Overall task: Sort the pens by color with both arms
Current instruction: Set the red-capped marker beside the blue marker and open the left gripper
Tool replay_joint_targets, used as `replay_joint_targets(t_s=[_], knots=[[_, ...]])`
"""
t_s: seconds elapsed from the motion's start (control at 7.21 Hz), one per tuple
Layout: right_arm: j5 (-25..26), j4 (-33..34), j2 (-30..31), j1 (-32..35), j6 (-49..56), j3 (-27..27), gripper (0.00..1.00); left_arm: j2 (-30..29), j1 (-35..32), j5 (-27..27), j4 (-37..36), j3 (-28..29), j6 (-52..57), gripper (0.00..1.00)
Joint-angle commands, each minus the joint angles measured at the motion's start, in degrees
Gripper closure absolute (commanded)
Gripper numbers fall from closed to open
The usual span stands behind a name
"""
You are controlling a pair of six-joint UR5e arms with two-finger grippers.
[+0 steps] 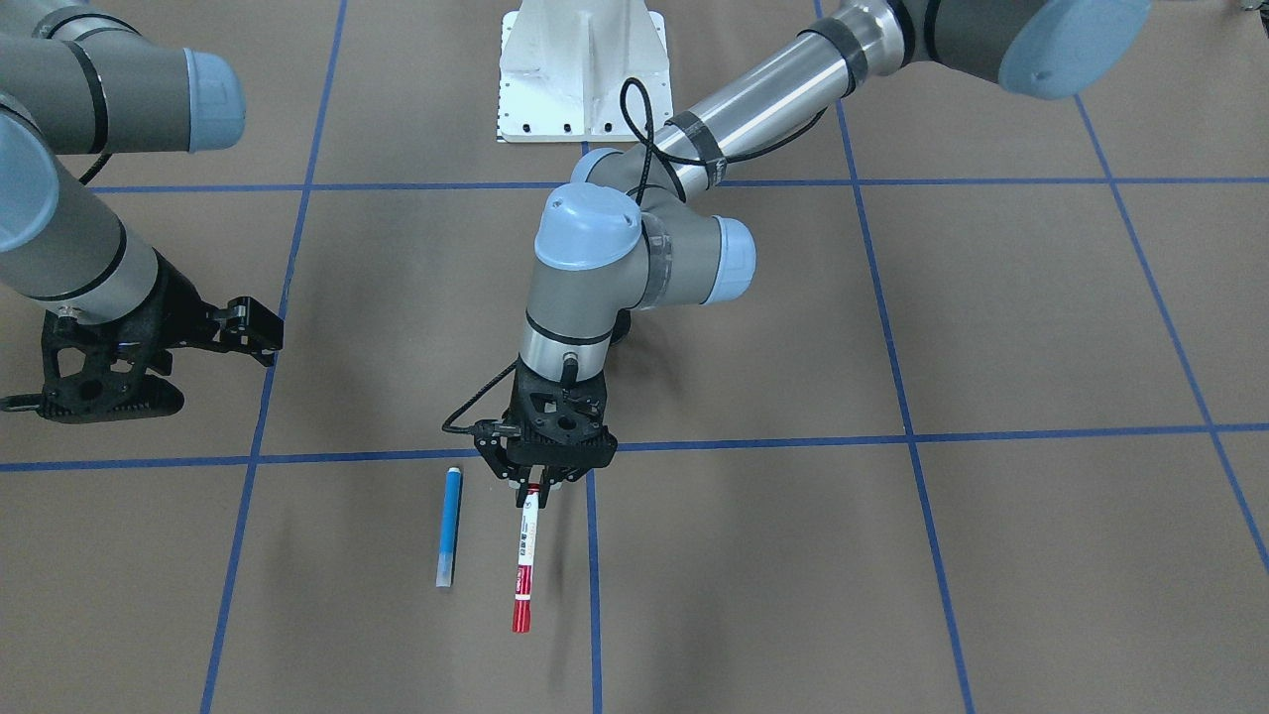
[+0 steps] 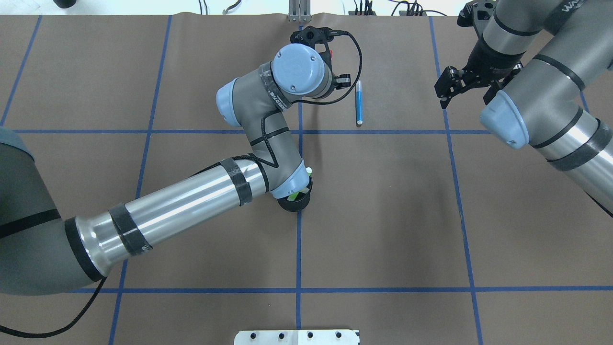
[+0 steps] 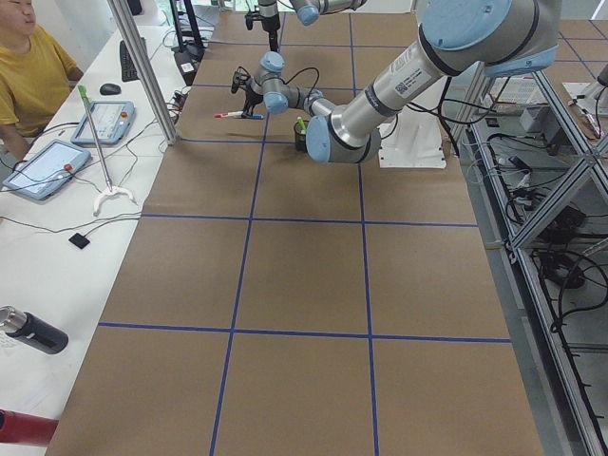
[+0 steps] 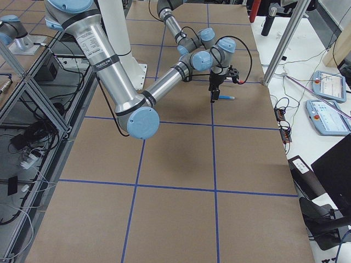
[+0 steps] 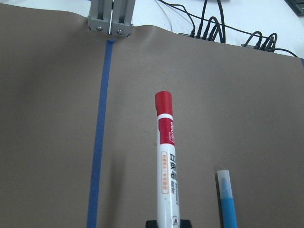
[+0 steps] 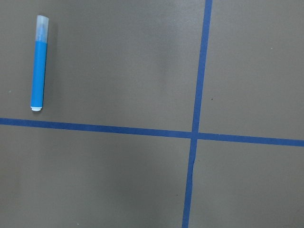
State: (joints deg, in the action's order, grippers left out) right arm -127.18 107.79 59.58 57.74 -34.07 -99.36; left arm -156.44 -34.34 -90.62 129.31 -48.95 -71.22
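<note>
My left gripper (image 1: 532, 488) is shut on the white end of the white-barrelled pen (image 1: 524, 560). The pen's red cap points away from the gripper, and the pen hangs just above the table; it also shows in the left wrist view (image 5: 166, 166). The blue pen (image 1: 448, 526) lies flat beside it, apart from it, and shows in the overhead view (image 2: 358, 102) and the right wrist view (image 6: 39, 71). My right gripper (image 2: 465, 95) is open and empty, above the table to the blue pen's right. A green pen (image 2: 299, 194) stands in the cup, mostly hidden. No yellow pen shows.
A black mesh cup (image 2: 293, 205) stands at the table's middle, partly under my left arm's wrist joint. The white metal pedestal (image 1: 580, 69) stands at the robot's side of the table. Blue tape lines divide the brown table cover. An operator sits beside the table's far edge.
</note>
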Motion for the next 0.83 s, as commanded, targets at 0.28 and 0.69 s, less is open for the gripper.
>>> replay_joint_targets(t_s=[0.28, 0.69], knots=[[0.0, -0.03, 0.01, 0.0, -0.03, -0.04, 0.01, -3.51, 2.7, 4.48, 0.85, 5.69, 0.03, 0.77], [0.0, -0.03, -0.08, -0.09, -0.03, -0.04, 0.0, -3.43, 2.96, 4.83, 0.85, 5.7, 0.12, 0.2]])
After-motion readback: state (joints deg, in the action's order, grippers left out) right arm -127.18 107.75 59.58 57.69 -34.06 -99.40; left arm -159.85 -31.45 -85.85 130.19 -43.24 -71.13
